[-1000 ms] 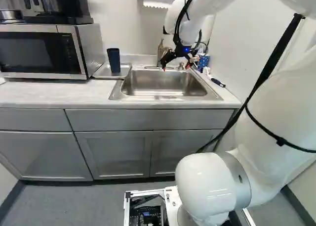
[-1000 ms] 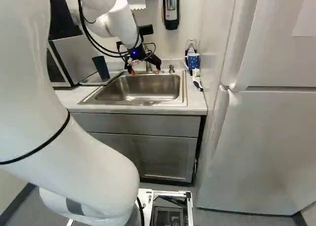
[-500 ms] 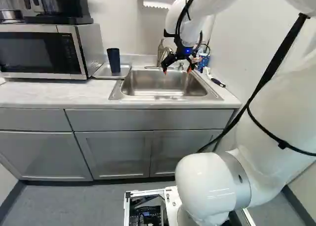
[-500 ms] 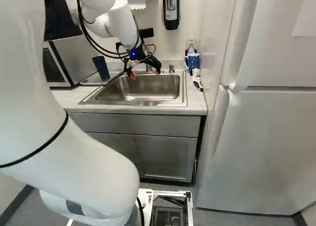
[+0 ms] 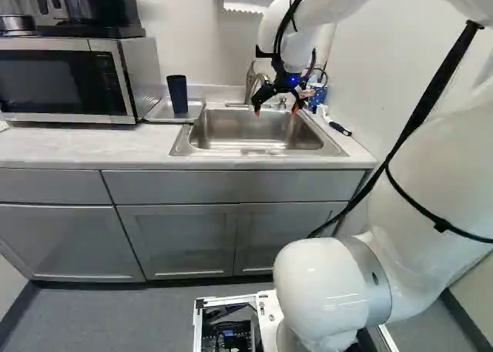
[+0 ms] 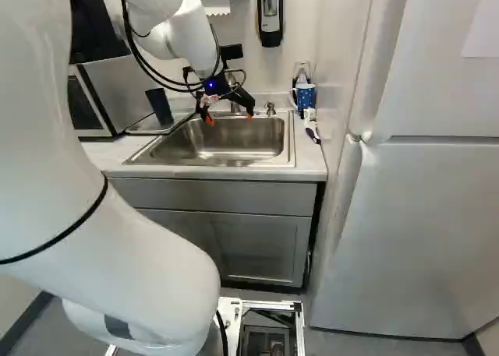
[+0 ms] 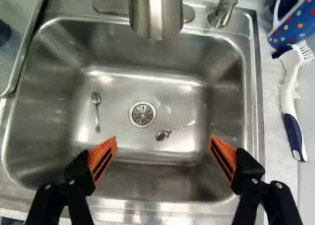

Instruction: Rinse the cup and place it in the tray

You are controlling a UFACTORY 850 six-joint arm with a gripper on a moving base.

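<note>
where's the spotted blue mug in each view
Left base view: the mug is just right of the gripper, partly hidden.
Right base view: right of the sink, behind the brush.
Wrist view: beside the brush's bristles, cut off.
Shared landmark: the sink.

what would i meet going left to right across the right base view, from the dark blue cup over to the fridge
dark blue cup → gripper → small metal knob → spotted blue mug → fridge
</note>
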